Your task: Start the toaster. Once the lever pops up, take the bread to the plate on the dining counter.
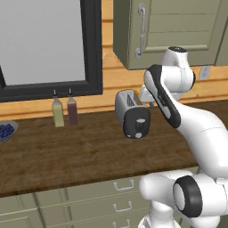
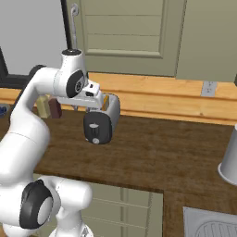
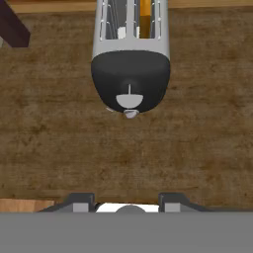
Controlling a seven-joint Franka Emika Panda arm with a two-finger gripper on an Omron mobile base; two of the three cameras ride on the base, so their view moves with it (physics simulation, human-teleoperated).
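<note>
The rounded silver-grey toaster [image 1: 132, 113] stands mid-way on the brown wood-grain worktop [image 1: 67, 151], near the wall. The robot's jaws [image 3: 128, 200] hover above it, open and empty. Two small bottles [image 1: 64, 110] stand well left, a pale cup [image 2: 230, 159] far right.

You are looking straight down on the toaster [image 3: 131, 54], which stands on the brown wood-grain worktop [image 3: 59, 143] with its black end face turned toward your gripper [image 3: 127, 201]. The pale lever [image 3: 129, 101] sits on that face, with the small round knob [image 3: 131, 114] just below it. An orange-tan slice of bread [image 3: 145, 19] stands in the right-hand slot. Your two dark fingertips [image 3: 79, 200] rise at the bottom, spread well apart and clear of the toaster, with nothing between them.
</note>
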